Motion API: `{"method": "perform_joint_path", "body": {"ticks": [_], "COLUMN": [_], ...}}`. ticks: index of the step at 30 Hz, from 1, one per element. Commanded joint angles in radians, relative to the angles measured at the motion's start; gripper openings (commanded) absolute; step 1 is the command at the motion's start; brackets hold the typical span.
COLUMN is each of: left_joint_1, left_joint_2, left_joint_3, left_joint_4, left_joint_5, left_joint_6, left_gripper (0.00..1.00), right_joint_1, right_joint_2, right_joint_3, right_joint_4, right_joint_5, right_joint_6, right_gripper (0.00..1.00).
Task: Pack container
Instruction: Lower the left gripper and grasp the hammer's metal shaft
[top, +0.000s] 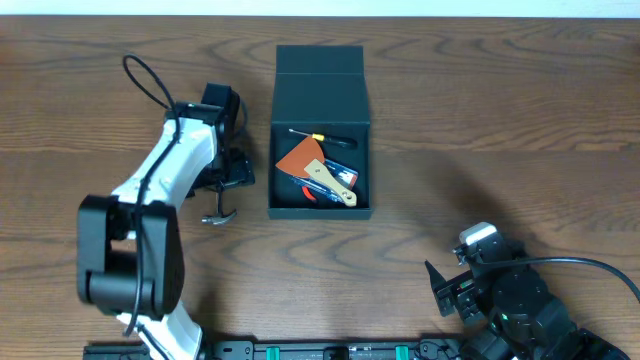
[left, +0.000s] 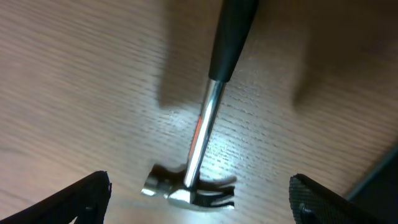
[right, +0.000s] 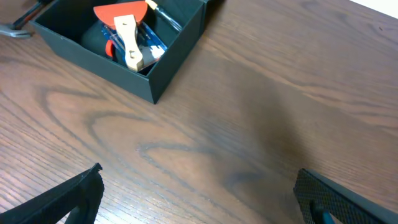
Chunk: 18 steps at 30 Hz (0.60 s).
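Here, spread left end effector (left: 199, 184) over hammer (left: 209, 107), near container (top: 321, 98).

**Left wrist view**, blurred throughout: the hammer (left: 208, 124) shows between the fingers of the left claw (left: 199, 199), and its black grip runs off the upper edge, ahead of the claw. Only the fingertips (left: 84, 199) show, cut by the lower edge.

**Right wrist view:** the container (right: 168, 68), ahead and left of the right claw (right: 199, 196), is cut by the upper edge. Inside it, a red-handled tool (right: 110, 48) lies partly hidden under a wooden-handled scraper (right: 130, 43).
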Motion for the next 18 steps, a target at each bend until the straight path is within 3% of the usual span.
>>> {"method": "perform_joint_path", "body": {"ticks": [1, 10, 18], "left_joint_1": [0.021, 0.05, 0.063], "left_joint_2": [0.036, 0.087, 0.124], "left_joint_3": [-0.006, -0.006, -0.006], "left_joint_4": [-0.005, -0.005, 0.003], "left_joint_5": [0.029, 0.029, 0.031], "left_joint_6": [0.034, 0.035, 0.061], "left_gripper": [0.9, 0.73, 0.69], "right_joint_1": [-0.006, -0.006, -0.006], "right_joint_2": [-0.003, -0.003, -0.003], "right_joint_3": [0.001, 0.001, 0.001], "right_joint_4": [0.003, 0.003, 0.003], "right_joint_5": [0.014, 0.014, 0.014], "right_joint_6": [0.014, 0.014, 0.014], "right_gripper": [0.99, 0.99, 0.99]}}
